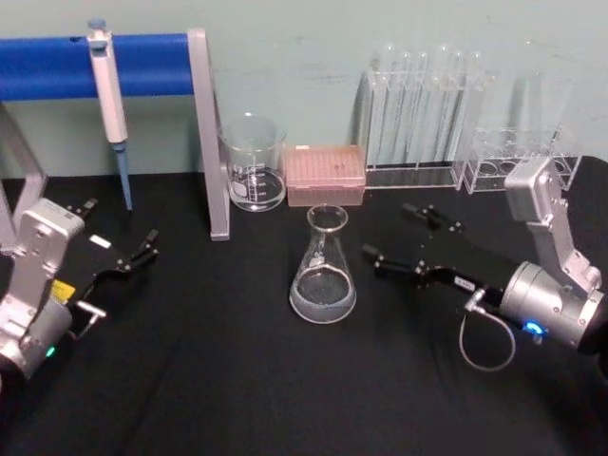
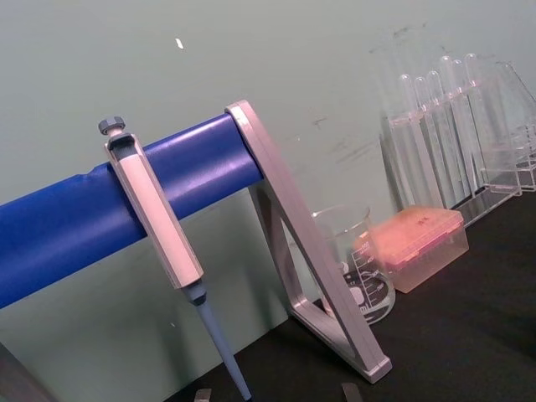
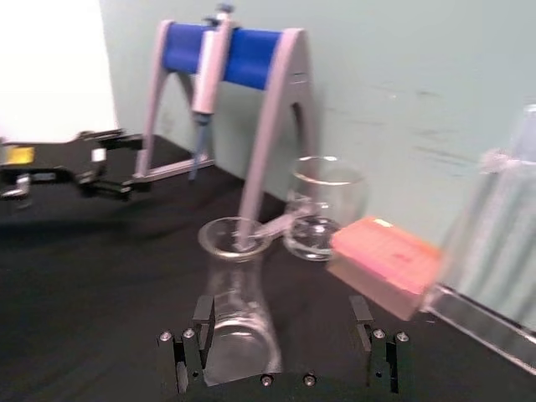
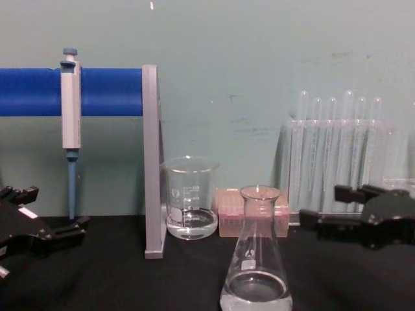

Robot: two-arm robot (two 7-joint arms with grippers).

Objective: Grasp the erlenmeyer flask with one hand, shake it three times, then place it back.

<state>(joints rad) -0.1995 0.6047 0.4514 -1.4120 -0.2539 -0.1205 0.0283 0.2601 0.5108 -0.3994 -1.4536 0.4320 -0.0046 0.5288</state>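
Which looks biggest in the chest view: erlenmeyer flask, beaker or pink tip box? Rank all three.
1. erlenmeyer flask, though it stands nearest the camera, so its lead is partly nearness.
2. beaker.
3. pink tip box, partly hidden behind the flask.

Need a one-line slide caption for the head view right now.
Open right end effector beside the upright erlenmeyer flask, not yet touching; open left end effector idle near the pipette stand.

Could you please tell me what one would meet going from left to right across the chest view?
Left pincer → pipette hanging on the blue bar → grey stand upright → glass beaker → erlenmeyer flask → right pincer, open, with the test tube rack standing behind it.
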